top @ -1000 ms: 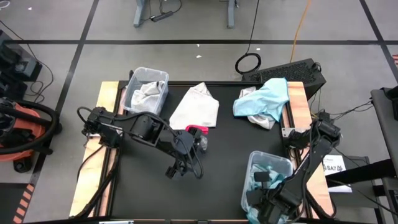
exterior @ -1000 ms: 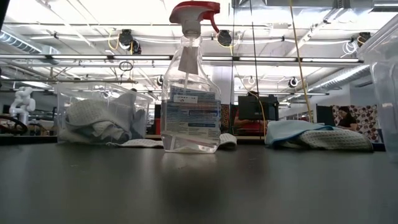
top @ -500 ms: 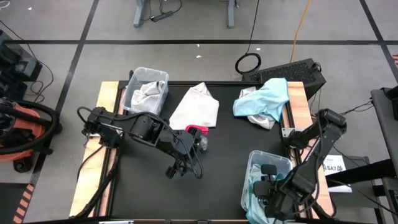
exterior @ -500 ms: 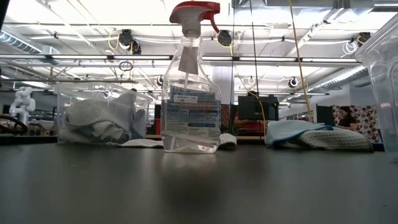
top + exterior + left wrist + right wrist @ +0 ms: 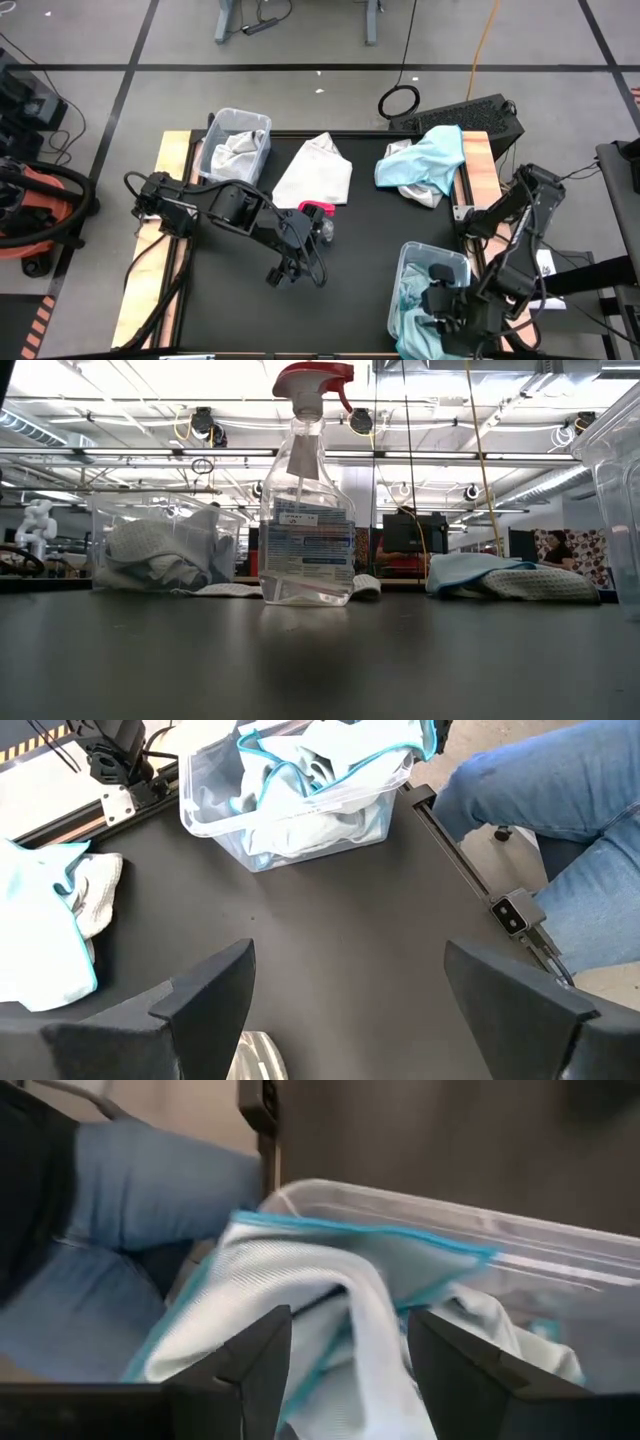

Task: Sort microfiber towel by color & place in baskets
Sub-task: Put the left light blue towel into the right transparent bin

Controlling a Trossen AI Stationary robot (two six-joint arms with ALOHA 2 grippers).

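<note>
I am holding the right tool (image 5: 437, 300) released over the near basket (image 5: 412, 262), where a light blue towel (image 5: 300, 1295) is lying draped over the rim. The left tool (image 5: 283, 272) is waiting spread wide over the worktop (image 5: 350, 240) by the spray bottle (image 5: 306, 490)

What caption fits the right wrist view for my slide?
Right gripper open just above a light blue towel draped over the rim of the clear basket.
</note>
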